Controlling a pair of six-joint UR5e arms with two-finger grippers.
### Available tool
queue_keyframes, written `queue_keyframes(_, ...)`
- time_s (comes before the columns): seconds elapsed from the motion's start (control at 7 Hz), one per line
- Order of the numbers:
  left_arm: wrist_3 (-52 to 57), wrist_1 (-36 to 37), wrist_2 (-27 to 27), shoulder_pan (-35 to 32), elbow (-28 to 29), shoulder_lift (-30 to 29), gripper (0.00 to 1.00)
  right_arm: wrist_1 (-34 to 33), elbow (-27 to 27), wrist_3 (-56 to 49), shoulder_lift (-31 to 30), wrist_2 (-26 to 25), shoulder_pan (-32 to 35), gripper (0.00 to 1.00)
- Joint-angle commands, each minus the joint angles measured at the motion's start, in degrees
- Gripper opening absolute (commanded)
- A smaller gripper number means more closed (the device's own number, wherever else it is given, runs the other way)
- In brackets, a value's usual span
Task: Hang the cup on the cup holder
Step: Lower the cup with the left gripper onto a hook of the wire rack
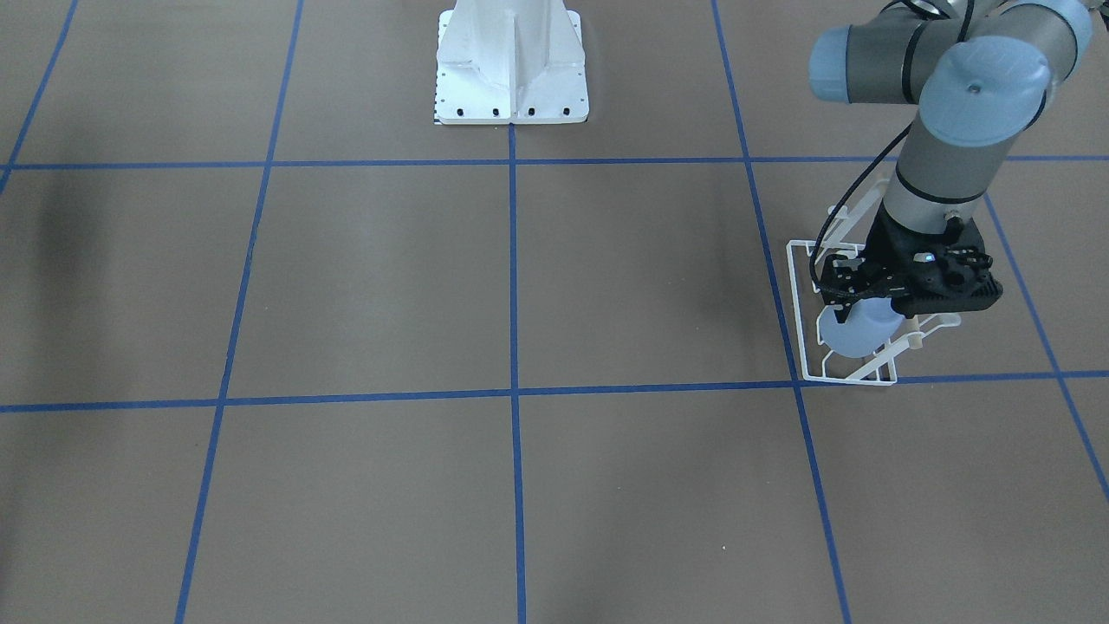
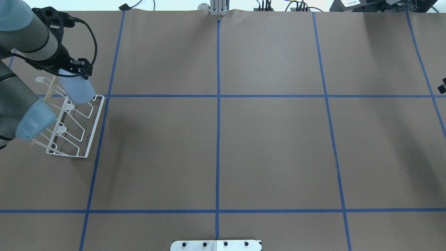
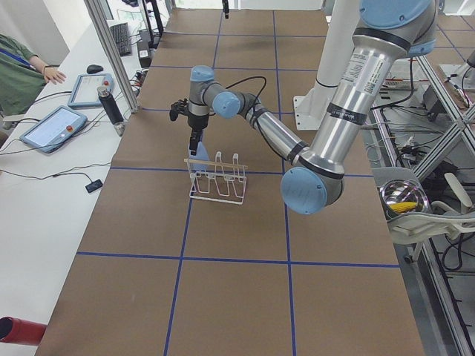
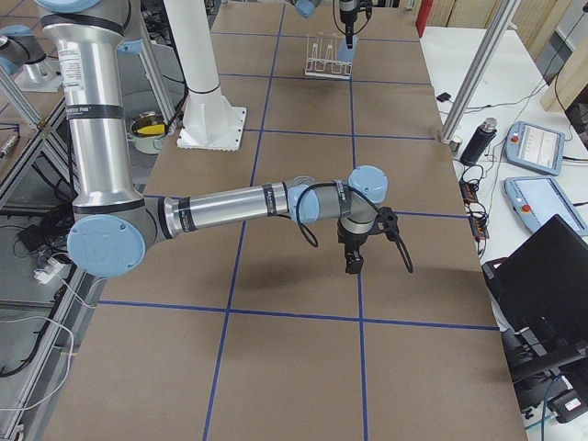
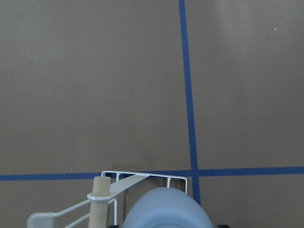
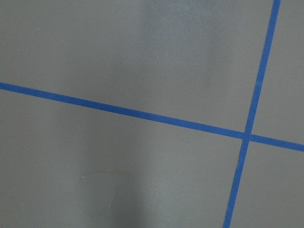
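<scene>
Since the front-facing view shows the rack closest, it is logged first: the left end effector [image 1: 866, 305] is seen over the operator-side end of the cup holder [image 1: 845, 380], releasing the cup [image 1: 853, 336], which hangs directly beneath it, above the base frame. Broad brown surface [image 1: 364, 277] crossed by blue tape lines [image 1: 513, 260] lies between the rack and the robot base [image 1: 511, 69].

Overhead view: the cup [image 2: 78, 89] is being released tilted at the far end of the cup holder [image 2: 95, 126], its upper end inside the left end effector [image 2: 75, 69] and its lower end over the frame's far corner. The wooden rod [image 2: 52, 87] runs just beside it. The far edge of the surface [image 2: 271, 52] is well apart from the rack.

Exterior left view: the cup [image 3: 200, 153] is noted at prong height at the rack's [image 3: 217, 182] end, under the left end effector [image 3: 194, 139]. An operator [image 3: 15, 74] sits beyond the surface's edge.

Exterior right view: the right end effector [image 4: 353, 265] hovers low over the surface, well apart from the cup holder [image 4: 323, 57]. Whether it is released or clenched cannot be told.

Left wrist view: the cup [image 5: 166, 209] fills the bottom centre. Rack wire [image 5: 142, 172] and rod [image 5: 99, 204] are just beside it.

Right wrist view: only the surface [image 6: 118, 47] and tape lines are recorded.
</scene>
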Motion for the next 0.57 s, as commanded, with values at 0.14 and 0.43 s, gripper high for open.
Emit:
queue_keyframes(0.14,0.48,-7.61,-0.23,-0.59,-0.57,5.82,0.98,0.19,0.15,0.53,-0.13,-2.57,0.11,1.0)
queue_keyframes(0.43,11.06,-7.17,-4.75,-6.61,-0.92,7.56,0.98,0.19,-0.38,0.35,0.57,-6.18,0.11,1.0)
